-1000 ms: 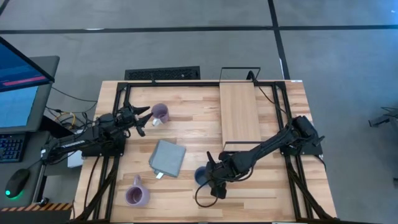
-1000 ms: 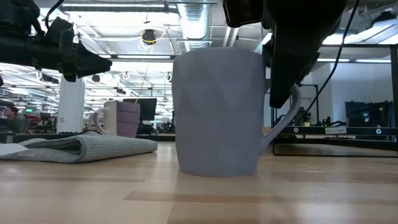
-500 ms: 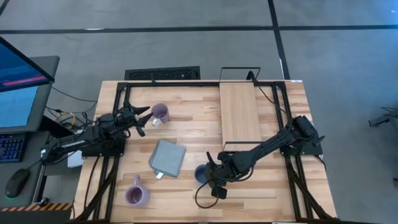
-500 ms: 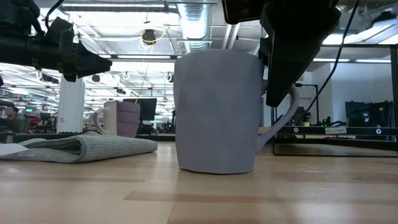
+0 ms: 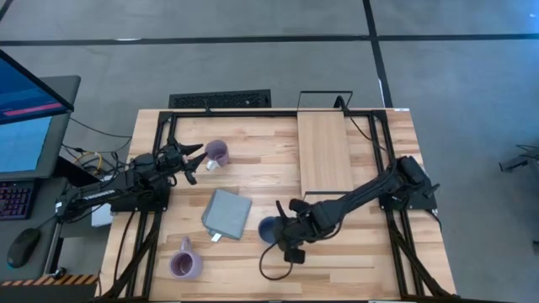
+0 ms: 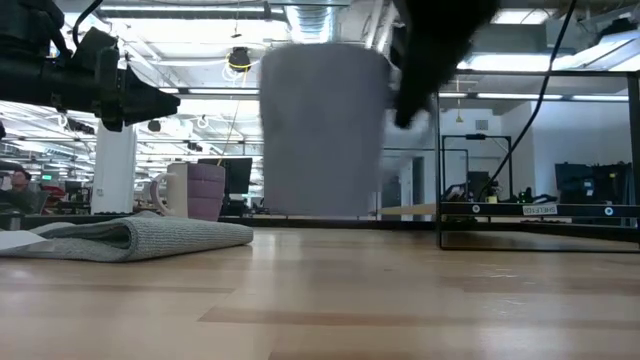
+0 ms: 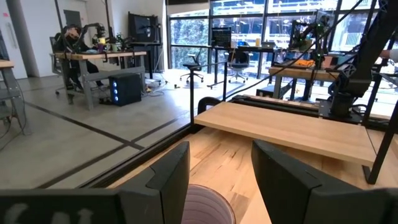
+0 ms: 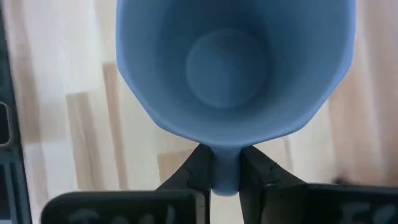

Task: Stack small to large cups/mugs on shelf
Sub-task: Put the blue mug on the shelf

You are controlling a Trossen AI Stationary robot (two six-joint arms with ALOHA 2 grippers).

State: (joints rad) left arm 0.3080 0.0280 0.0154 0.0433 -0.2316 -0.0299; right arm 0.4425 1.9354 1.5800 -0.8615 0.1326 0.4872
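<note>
You have the striped wooden table [image 5: 269, 168] under everything, and I'll place the rest against the grey folded cloth [image 5: 226, 213] lying near its middle; the shelf [image 5: 324, 151], a pale board on a thin black frame, sits well beyond the cloth on the right arm's side, toward the table's far edge, bare on top; your right arm reaches in from that side so that the right gripper [image 5: 284, 242] hangs just beside the cloth, on its shelf-ward side; the left gripper [image 5: 192, 157] waits past the cloth's far-left corner, its fingers [image 7: 168, 171] spread apart with nothing between them, the rim of a lavender mug [image 5: 217, 152] just ahead of them; the blue-grey mug [image 5: 269, 228] is near the cloth, just off its right edge, and in the low view it floats clear of the tabletop with a gap of background under its base; the right wrist view looks straight down into it, and there the two dark fingers [image 8: 199, 169] are pinched tight on its handle, one on each side; the other lavender mug [image 5: 185, 263] stands on the near side of the cloth, close to the table's front edge, apart from both arms.
</note>
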